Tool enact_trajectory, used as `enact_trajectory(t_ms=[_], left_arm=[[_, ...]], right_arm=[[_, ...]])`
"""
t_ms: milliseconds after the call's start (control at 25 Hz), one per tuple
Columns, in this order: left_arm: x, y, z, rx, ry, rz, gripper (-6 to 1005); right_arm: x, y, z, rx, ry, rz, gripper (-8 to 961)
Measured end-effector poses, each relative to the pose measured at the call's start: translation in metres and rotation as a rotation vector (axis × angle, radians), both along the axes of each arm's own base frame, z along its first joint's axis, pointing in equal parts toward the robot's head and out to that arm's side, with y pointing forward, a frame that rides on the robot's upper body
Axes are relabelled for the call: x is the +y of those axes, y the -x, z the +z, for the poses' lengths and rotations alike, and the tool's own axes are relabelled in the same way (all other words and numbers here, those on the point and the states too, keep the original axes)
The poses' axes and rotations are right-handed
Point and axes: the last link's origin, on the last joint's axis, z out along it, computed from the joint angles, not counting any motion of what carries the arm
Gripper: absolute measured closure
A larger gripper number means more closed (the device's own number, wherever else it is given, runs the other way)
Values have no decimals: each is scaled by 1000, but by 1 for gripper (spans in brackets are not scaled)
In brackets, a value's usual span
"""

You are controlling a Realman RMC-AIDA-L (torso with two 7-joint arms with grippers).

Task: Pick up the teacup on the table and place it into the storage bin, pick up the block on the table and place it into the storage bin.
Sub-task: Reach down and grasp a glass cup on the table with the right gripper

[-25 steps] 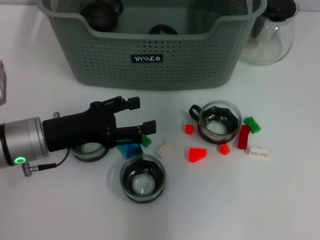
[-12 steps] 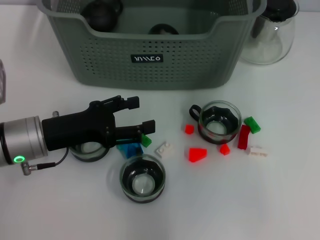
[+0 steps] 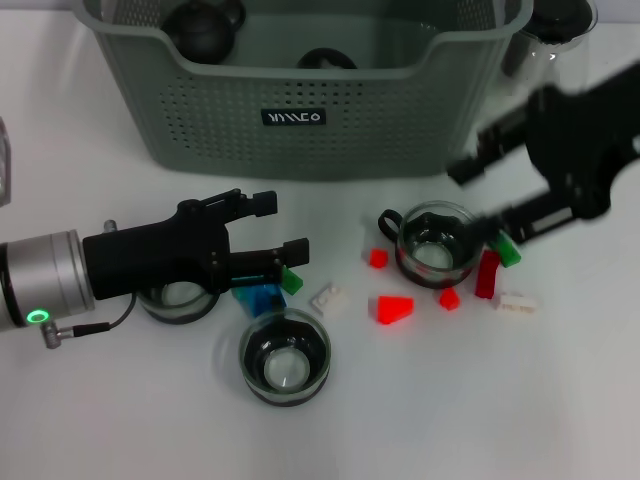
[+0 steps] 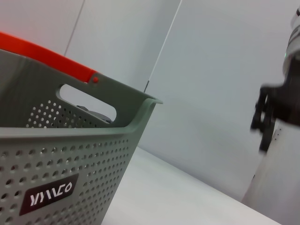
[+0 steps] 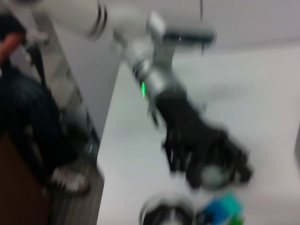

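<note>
The grey-green storage bin [image 3: 350,140] stands at the back, with dark cups inside; it also shows in the left wrist view [image 4: 70,154]. Three glass teacups are on the table: one [image 3: 178,300] under my left arm, one [image 3: 285,357] in front, one [image 3: 433,245] at the right. My left gripper [image 3: 282,232] is open and empty, just above a blue block [image 3: 258,298] and a green block [image 3: 292,281]. My right gripper [image 3: 485,198] is blurred, open and empty, above the right teacup. The right wrist view shows the left gripper [image 5: 206,145].
Loose blocks lie around the right teacup: a red wedge [image 3: 394,308], small red ones [image 3: 378,258], a long red one [image 3: 488,275], a green one [image 3: 505,250] and white ones [image 3: 328,298]. A clear glass teapot [image 3: 555,55] stands right of the bin.
My right arm has swept into view from the right and now hangs over the right teacup. A white block by the front cup shifted slightly. The left gripper has barely moved.
</note>
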Motion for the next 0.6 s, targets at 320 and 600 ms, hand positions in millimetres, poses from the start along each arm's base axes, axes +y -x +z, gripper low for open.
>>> enact_trajectory(t_ms=[320, 600], left_arm=[[1, -1, 0, 1, 3, -9, 99], [2, -6, -10, 44, 37, -48, 99]], right_arm=[[5, -23, -31, -252, 11, -69, 330], [17, -27, -60, -369, -44, -60, 332]])
